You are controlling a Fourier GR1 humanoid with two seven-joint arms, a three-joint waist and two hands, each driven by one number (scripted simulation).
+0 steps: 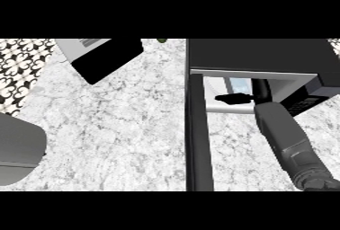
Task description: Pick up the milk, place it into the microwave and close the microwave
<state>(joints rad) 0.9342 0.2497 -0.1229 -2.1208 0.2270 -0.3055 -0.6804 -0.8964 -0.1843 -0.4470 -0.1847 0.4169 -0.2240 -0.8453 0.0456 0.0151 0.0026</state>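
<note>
The marbled grey-and-white counter [119, 130] fills most of the head view, running from the patterned black-and-white tiled floor [20, 67] at the left to the right edge. On its right part stands the black microwave [259, 54], its dark top seen from above and its cavity open toward the viewer, with the control panel [302, 103] at the lower right corner of its front. The microwave door [198, 134] stands swung wide open and shows edge-on as a long dark bar reaching from the cavity's left side down toward the lower edge of the view. At the far left edge a large grey rounded shape [16, 152] sits partly out of view; what it is cannot be told. Near the top left lies a flat black and light-grey appliance [100, 54], set at an angle on the counter. The grey right forearm [292, 143] rises from the lower right corner into the microwave opening. The right robot hand [234, 98] is black and lies at the cavity's mouth, pointing left; whether it is spread or closed cannot be told. Just above it, inside the cavity, a pale blue-and-white object shows, apparently the milk [238, 83]. The left robot hand does not appear.
</note>
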